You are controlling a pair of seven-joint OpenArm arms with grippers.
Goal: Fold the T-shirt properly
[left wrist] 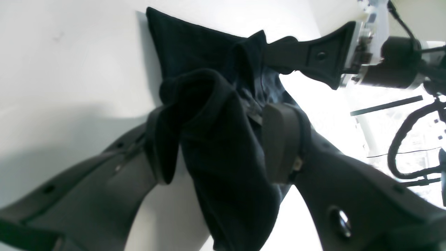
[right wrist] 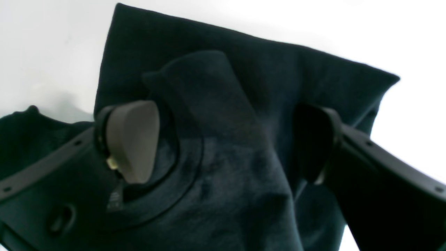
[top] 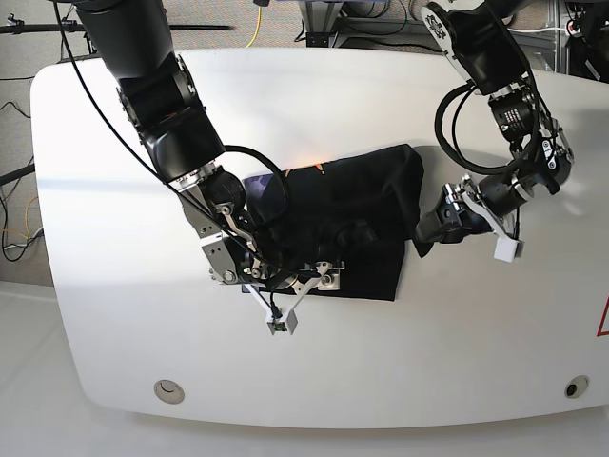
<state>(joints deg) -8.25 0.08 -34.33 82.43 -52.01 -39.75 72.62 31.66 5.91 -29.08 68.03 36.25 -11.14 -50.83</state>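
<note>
Counter [top: 114,314] first: I see it white and broad, with the T-shirt [top: 357,214] lying mid-surface, black, bunched and wrinkled, an orange tag [top: 317,169] at its far edge. My left end effector [left wrist: 216,139] is part open around a thick gathered fold at the garment's side. My right end effector [right wrist: 226,143] is open above a raised ridge of cloth at the near edge.

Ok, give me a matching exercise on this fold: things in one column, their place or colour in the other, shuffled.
Things:
1. T-shirt
2. Orange tag
3. Left gripper
4. Right gripper

Descriptions:
A. at the shirt's near hem, open above the fabric
B. black, bunched mid-table
C. at the shirt's side edge, fabric between its fingers
D. at the shirt's far edge

Pairs: 1-B, 2-D, 3-C, 4-A
</note>
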